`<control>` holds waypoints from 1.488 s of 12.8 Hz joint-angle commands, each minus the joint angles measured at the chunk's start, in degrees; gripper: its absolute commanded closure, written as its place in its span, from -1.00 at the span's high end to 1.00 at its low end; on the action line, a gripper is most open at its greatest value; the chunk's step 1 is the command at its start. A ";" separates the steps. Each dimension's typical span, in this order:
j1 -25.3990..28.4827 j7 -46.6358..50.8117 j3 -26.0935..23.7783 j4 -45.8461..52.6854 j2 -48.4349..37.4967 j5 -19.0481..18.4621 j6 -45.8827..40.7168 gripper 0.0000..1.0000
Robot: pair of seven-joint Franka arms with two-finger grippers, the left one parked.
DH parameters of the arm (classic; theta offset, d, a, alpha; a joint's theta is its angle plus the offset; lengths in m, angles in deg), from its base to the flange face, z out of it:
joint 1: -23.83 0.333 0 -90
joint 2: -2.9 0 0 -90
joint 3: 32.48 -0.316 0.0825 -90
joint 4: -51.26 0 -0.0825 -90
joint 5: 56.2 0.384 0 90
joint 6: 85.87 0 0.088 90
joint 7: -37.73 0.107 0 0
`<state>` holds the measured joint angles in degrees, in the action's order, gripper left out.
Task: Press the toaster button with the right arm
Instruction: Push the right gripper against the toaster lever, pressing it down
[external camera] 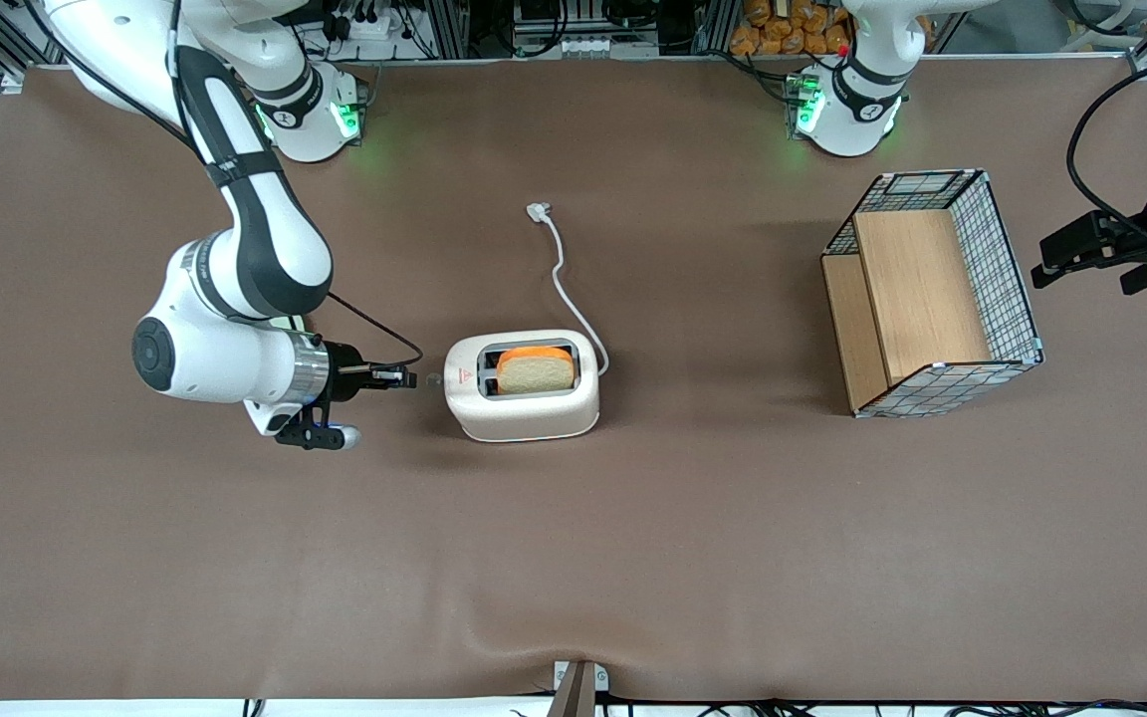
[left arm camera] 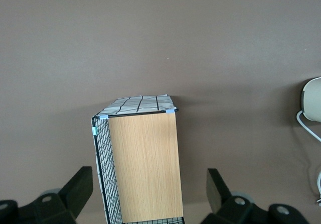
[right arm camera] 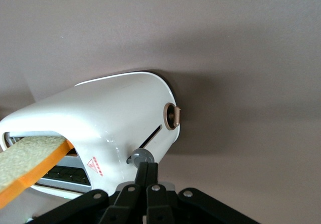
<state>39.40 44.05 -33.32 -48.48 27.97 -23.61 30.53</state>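
— While we're on it: surface?
— Brown table [external camera: 633,558], matte cover, a slight ripple at the edge nearest the front camera. Aluminium framing and cables line the edge where the arm bases stand.
— Toaster?
— Toaster [external camera: 522,385] mid-table, slice of bread [external camera: 534,369] up in one slot, white cord [external camera: 564,279] trailing toward the arm bases.
— Gripper?
— Right arm [external camera: 235,299] is raised and angled steeply down; gripper [right arm camera: 145,171] clenched, fingertips pinched together, just short of the toaster button [right arm camera: 141,156] on the narrow end.
— Anything else?
— Wire basket [external camera: 1007,269] with wooden panels, toward the parked arm's end.
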 commanded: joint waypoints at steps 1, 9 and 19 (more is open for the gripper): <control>1.21 -1.40 0.41 -0.19 1.03 2.12 2.16 -1.00; 1.65 -1.31 0.41 -0.02 1.47 2.12 1.99 -1.00; 2.89 -1.57 0.49 -0.37 2.44 1.94 3.65 -1.00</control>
<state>41.55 43.97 -33.35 -48.45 29.54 -23.29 32.41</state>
